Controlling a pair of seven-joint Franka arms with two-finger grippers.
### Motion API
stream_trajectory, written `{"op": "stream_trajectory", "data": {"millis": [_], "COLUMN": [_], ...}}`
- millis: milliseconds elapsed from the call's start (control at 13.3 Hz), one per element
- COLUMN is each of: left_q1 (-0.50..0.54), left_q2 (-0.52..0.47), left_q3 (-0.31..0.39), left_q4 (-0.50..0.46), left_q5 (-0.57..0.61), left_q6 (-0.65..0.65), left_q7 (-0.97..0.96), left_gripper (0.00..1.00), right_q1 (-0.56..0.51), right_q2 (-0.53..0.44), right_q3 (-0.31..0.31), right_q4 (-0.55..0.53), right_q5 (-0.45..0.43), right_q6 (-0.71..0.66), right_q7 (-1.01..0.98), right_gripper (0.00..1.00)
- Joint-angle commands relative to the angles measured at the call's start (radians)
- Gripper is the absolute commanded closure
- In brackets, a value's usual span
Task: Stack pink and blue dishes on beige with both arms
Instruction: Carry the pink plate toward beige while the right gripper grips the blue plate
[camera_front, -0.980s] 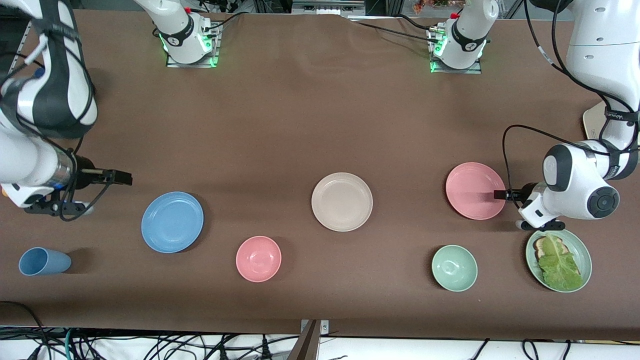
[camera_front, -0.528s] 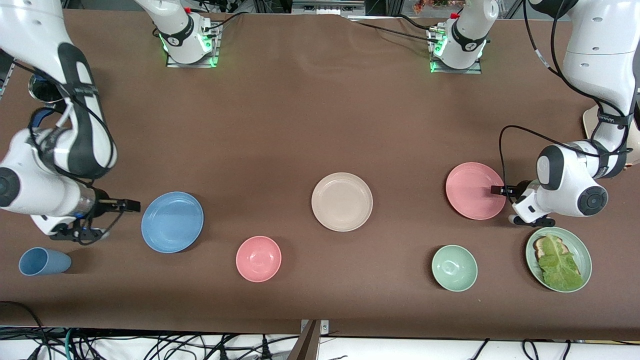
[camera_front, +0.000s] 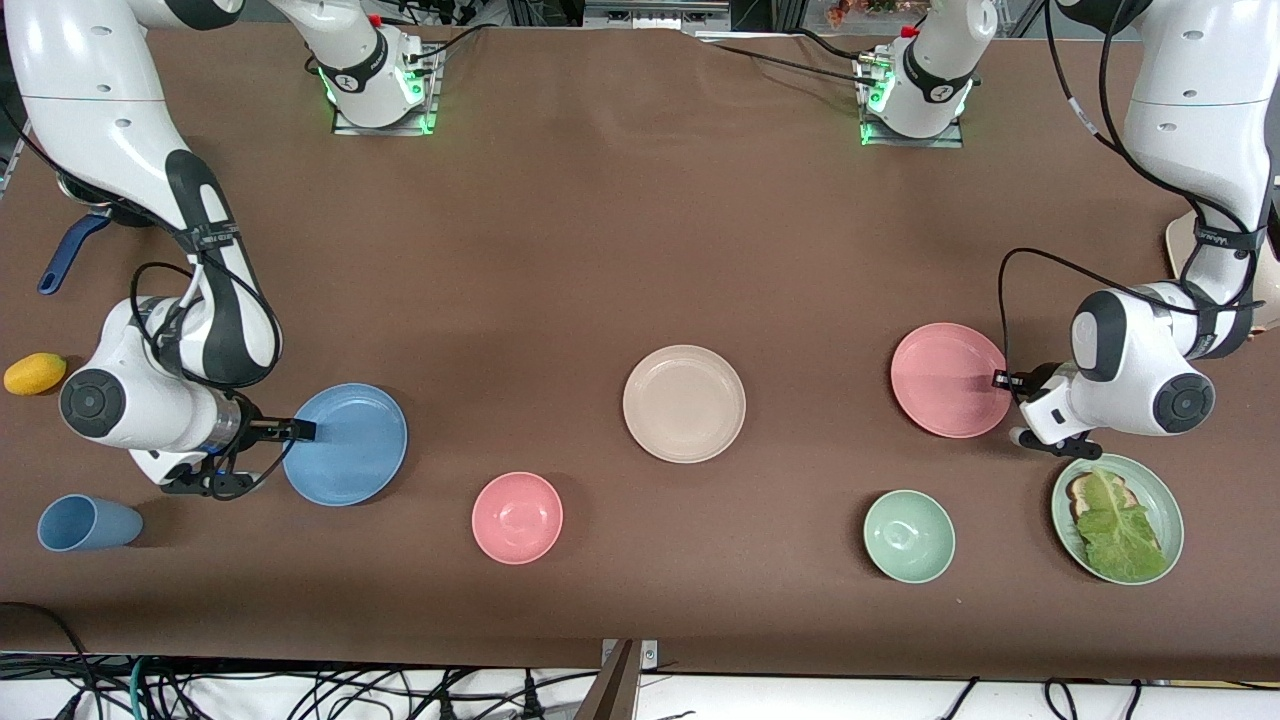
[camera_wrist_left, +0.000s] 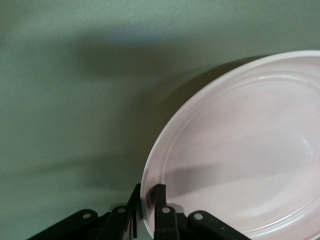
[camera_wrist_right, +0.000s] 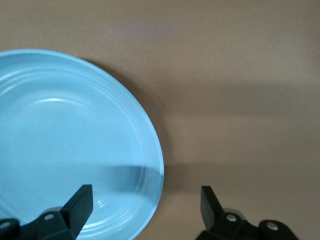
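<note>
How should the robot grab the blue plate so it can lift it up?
By its thin rim, from the right arm's end of the table. The blue plate lies flat with a low raised edge, so one finger can go over the rim and one under. The right pincer is at that rim, open.

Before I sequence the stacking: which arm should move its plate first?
Probably left: the left hand is shut on the pink plate rim; the right hand is open at the blue plate.
</note>
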Motion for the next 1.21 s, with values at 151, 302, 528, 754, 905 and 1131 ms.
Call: {"op": "stream_trajectory", "data": {"millis": [151, 302, 528, 754, 905, 1131], "left_q1": [-0.018, -0.019, -0.022, -0.024, -0.033, -0.114], "left_q2": [-0.018, -0.026, -0.058, -0.064, -0.055, -0.027], "left_q3": [-0.033, -0.078, -0.118, -0.202, -0.277, -0.301], "left_q4": [0.057, 0.118, 0.203, 0.262, 0.279, 0.306], "left_q5": [0.01, -0.005, -0.118, -0.203, -0.232, -0.28], "left_q6": [-0.166, -0.267, -0.416, -0.456, -0.452, -0.421], "left_q7": [-0.001, -0.068, -0.157, -0.315, -0.463, -0.587], "left_gripper": [1.0, 1.0, 1.0, 1.0, 1.0, 1.0], "right_q1": [-0.02, -0.023, -0.031, -0.035, -0.035, -0.034], "right_q2": [-0.02, -0.019, -0.02, -0.02, -0.019, -0.02], "right_q3": [0.009, 0.009, 0.009, 0.011, 0.011, 0.014], "right_q4": [-0.095, -0.096, -0.09, -0.089, -0.089, -0.086], "right_q5": [-0.005, -0.005, -0.004, -0.004, -0.005, -0.004], "right_q6": [0.064, 0.067, 0.067, 0.067, 0.067, 0.067], "right_q7": [-0.015, -0.024, -0.045, -0.058, -0.058, -0.058], "right_gripper": [0.09, 0.19, 0.37, 0.61, 0.8, 1.0]}}
